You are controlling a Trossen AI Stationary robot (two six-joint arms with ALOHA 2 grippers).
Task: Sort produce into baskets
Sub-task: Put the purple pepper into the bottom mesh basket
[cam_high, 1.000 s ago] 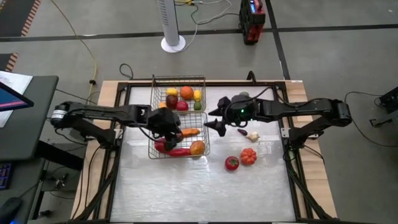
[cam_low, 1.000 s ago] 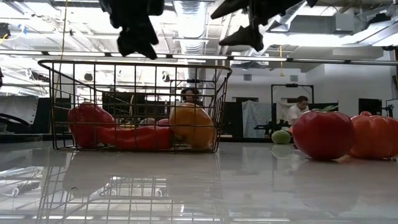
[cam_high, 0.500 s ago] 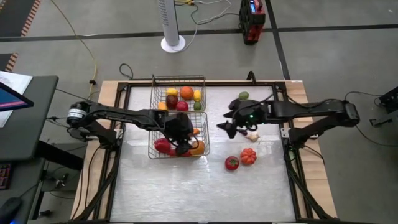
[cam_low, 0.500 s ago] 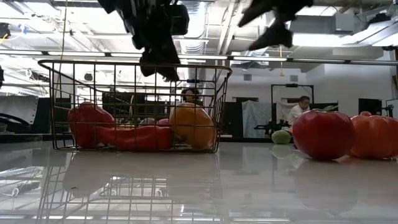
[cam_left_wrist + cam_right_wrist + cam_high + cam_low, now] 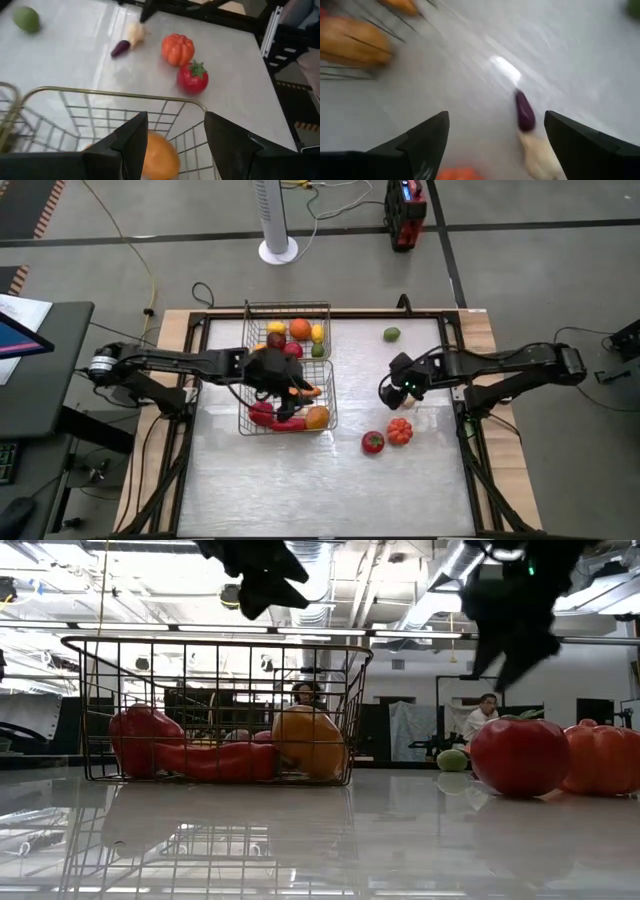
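Two wire-mesh baskets stand side by side. The far basket (image 5: 288,330) holds several pieces. The near basket (image 5: 288,398) holds a red pepper (image 5: 140,735), an orange fruit (image 5: 307,740) and a carrot (image 5: 306,391). My left gripper (image 5: 285,385) hangs open and empty above the near basket, over its rim (image 5: 115,92). My right gripper (image 5: 392,392) is open and empty, low over a small purple piece (image 5: 524,111) and a white piece (image 5: 537,150) lying on the table. A red tomato (image 5: 373,442), an orange ribbed piece (image 5: 400,430) and a green piece (image 5: 391,334) lie loose on the table.
A dark frame (image 5: 455,360) runs round the white table top. Open table lies in front of the baskets and the loose pieces. Beyond the table a person (image 5: 485,715) sits in the room.
My right gripper has gone toward the table's right edge and down, from beside the near basket to over the purple and white pieces. My left gripper dipped toward the near basket and has risen again above its rim.
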